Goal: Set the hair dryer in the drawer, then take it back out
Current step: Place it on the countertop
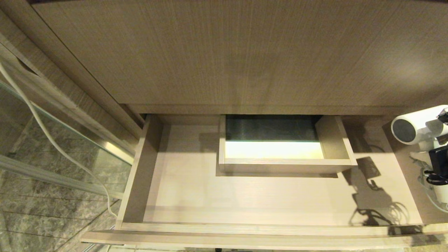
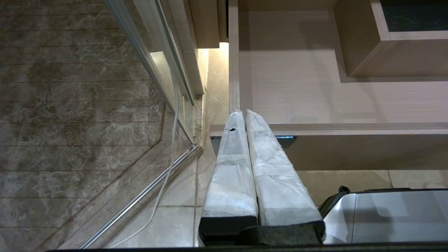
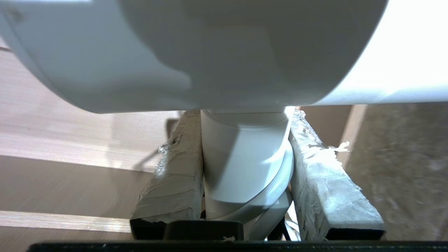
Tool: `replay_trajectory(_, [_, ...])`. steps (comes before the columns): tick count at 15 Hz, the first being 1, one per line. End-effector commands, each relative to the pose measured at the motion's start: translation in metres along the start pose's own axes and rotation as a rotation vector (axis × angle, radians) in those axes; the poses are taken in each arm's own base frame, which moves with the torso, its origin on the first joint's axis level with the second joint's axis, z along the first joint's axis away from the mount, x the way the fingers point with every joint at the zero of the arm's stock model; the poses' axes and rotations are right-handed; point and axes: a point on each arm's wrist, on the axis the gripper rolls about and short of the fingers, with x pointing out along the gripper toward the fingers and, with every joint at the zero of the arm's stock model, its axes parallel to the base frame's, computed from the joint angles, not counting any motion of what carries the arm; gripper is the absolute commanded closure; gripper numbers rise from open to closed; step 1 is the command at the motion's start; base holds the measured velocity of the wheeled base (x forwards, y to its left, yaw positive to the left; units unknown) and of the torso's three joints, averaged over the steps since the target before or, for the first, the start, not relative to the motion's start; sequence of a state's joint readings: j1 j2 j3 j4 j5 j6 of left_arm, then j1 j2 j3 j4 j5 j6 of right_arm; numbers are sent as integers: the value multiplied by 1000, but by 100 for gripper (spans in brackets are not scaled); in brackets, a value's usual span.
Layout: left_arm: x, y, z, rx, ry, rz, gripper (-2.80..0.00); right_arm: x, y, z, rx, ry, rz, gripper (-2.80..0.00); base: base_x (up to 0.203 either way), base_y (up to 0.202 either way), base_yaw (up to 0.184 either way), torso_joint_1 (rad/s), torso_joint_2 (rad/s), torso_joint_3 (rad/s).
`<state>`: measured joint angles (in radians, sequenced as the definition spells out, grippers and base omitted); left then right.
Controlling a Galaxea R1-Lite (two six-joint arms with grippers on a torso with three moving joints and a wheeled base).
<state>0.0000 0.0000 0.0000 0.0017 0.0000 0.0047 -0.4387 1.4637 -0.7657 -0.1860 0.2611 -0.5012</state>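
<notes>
Head view is looking down into the drawer (image 1: 196, 196), which is standing pulled well out with its floor bare around the boxed cutout (image 1: 283, 164) in the middle. On the far left, a white cable (image 1: 52, 140) is trailing down past a glass panel (image 1: 70, 140) to the marble floor (image 1: 42, 206).

Left wrist view is showing what the head camera is missing: the left gripper (image 2: 241, 117), its padded fingers (image 2: 227, 168) pressed together on nothing, is hanging just outside the near left corner of the drawer, probably parked clear of the work.

Moving right, the hair dryer (image 1: 416, 127) is hanging in the air at the right edge of the picture, above the drawer's right side, barrel lying level with its dark round end turned leftward. Its coiled cord (image 1: 432, 178) is dangling below and throwing a shadow on the drawer floor.

Right wrist view is settling the grip, which the head camera is cutting off: the right gripper (image 3: 245, 164) is clamping its taped fingers (image 3: 175, 175) around the white handle, just under the barrel. Holding it by the handle likely keeps the barrel level as it moves.
</notes>
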Motion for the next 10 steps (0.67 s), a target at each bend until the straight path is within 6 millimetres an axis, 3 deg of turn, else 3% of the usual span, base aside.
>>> replay_trajectory(1, [0,0,0,0,1,0,0,-21,2,8,-20,-54,-33,0,0,0,0,0,0,0])
replay_trajectory(5, [0,0,0,0,1,0,0,-42,10,5,-34,-87,-51,0,0,0,0,0,0,0])
replay_trajectory(7, [0,0,0,0,0,0,0,-73,22,-1,-53,-143,-86,0,0,0,0,0,0,0])
replay_trajectory(10, [0,0,0,0,1,0,0,-95,35,-14,-62,-172,-108,0,0,0,0,0,0,0])
